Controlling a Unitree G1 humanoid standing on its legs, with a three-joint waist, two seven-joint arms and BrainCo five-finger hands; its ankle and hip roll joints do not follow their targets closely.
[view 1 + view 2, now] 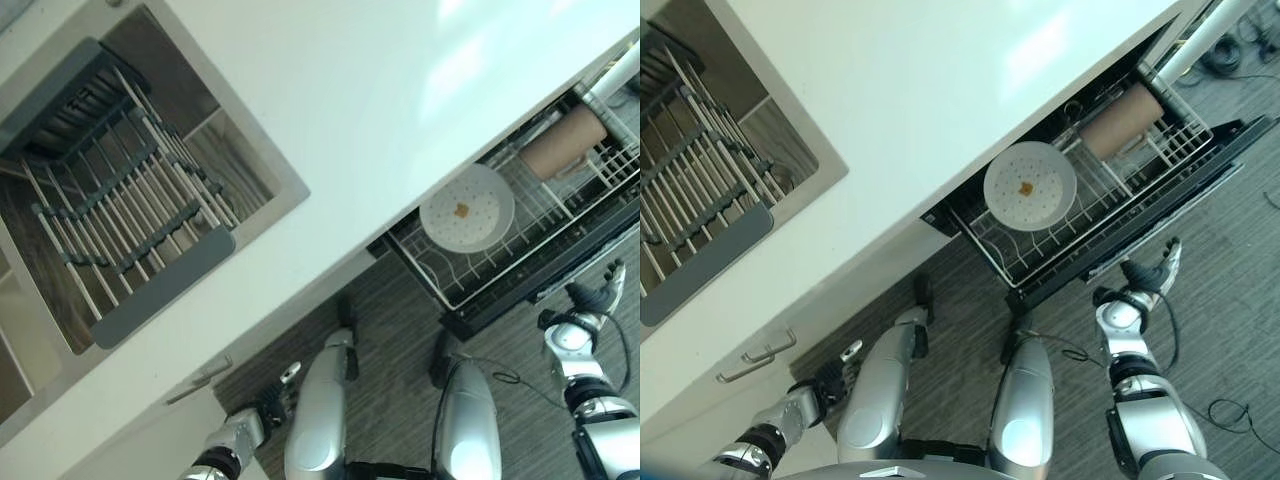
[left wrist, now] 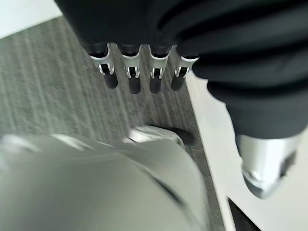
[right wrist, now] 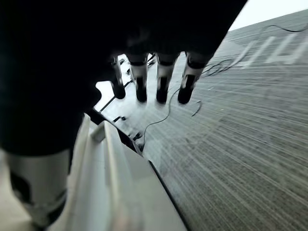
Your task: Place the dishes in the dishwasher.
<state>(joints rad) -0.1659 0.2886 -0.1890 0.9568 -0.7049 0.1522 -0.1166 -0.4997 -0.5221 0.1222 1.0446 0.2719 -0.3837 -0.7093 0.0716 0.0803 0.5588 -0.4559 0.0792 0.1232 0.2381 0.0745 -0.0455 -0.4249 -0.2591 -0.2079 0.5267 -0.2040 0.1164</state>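
A white plate (image 1: 1030,187) with a small orange-brown spot stands in the pulled-out dishwasher rack (image 1: 1040,255). A brown cup (image 1: 1123,120) lies on its side further back in the same rack. My right hand (image 1: 1145,275) hangs just beyond the front edge of the dishwasher door (image 1: 1170,195), its fingers (image 3: 161,86) straight and holding nothing. My left hand (image 1: 835,380) hangs low beside the white cabinet, with straight fingers (image 2: 134,79) over the grey floor, also holding nothing.
A steel sink (image 1: 262,165) is set in the white countertop (image 1: 400,90) and holds a grey wire drying rack (image 1: 110,210). A cabinet handle (image 1: 760,355) sits below the counter edge. A white tube (image 1: 615,75) lies at the rack's far end.
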